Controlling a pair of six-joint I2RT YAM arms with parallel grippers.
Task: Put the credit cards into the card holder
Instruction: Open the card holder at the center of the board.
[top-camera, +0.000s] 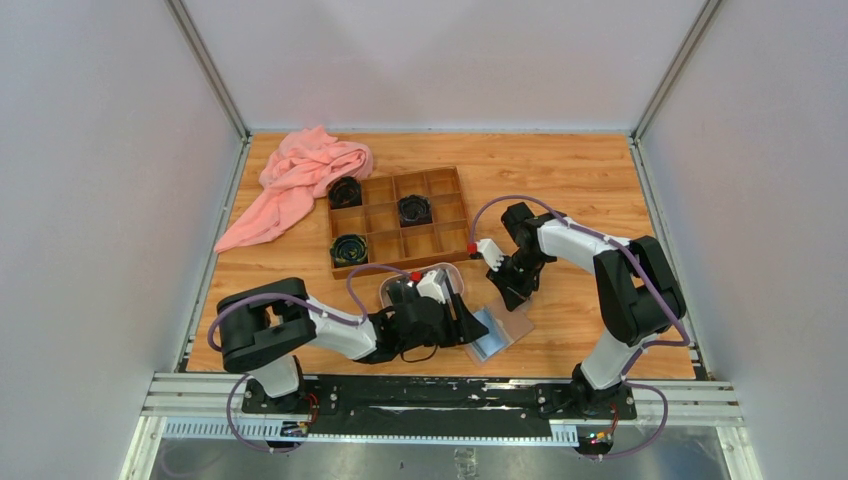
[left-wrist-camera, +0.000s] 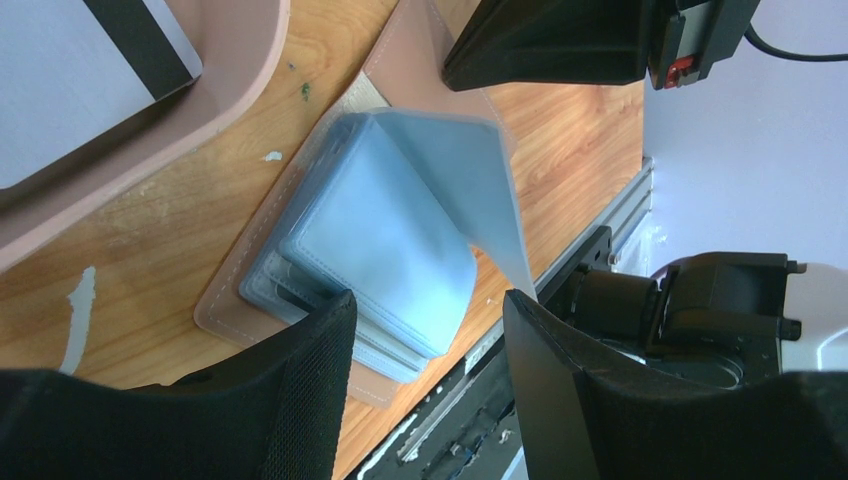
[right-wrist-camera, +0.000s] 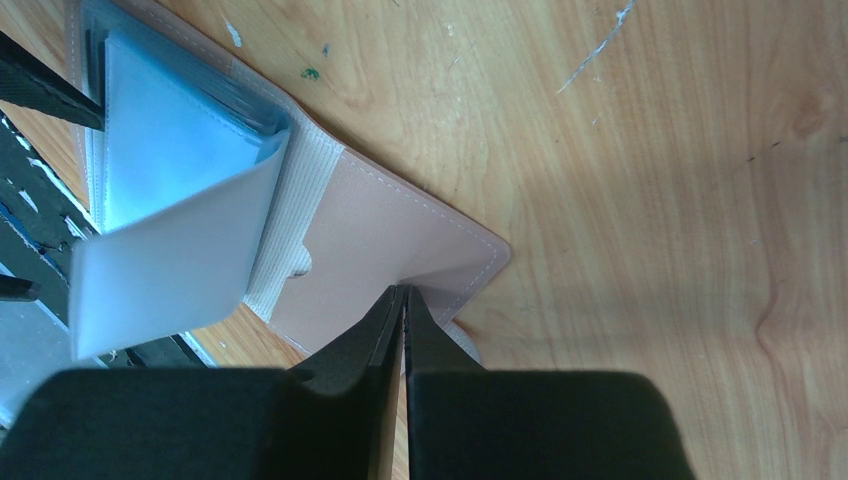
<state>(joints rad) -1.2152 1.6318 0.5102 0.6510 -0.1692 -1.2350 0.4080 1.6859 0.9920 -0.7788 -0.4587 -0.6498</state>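
The tan-pink card holder (top-camera: 497, 332) lies open near the table's front edge, its pale blue sleeves (left-wrist-camera: 385, 225) facing up. One sleeve leaf (right-wrist-camera: 165, 265) stands lifted. My left gripper (left-wrist-camera: 428, 300) hovers open over the sleeves with nothing between its fingers, and the lifted leaf reaches its right fingertip. My right gripper (right-wrist-camera: 405, 292) is shut, its tips resting on the holder's tan flap (right-wrist-camera: 385, 235). The credit cards sit in the oval pink-rimmed tray (top-camera: 448, 270): a white one (top-camera: 432, 285) and a black one (top-camera: 401, 293). A light card with a black stripe (left-wrist-camera: 70, 70) shows in the left wrist view.
A wooden compartment box (top-camera: 447, 240) with black coiled items (top-camera: 413, 210) stands behind the tray. A pink cloth (top-camera: 300, 180) lies at the back left. The metal rail (top-camera: 440, 385) runs along the near edge, just below the holder.
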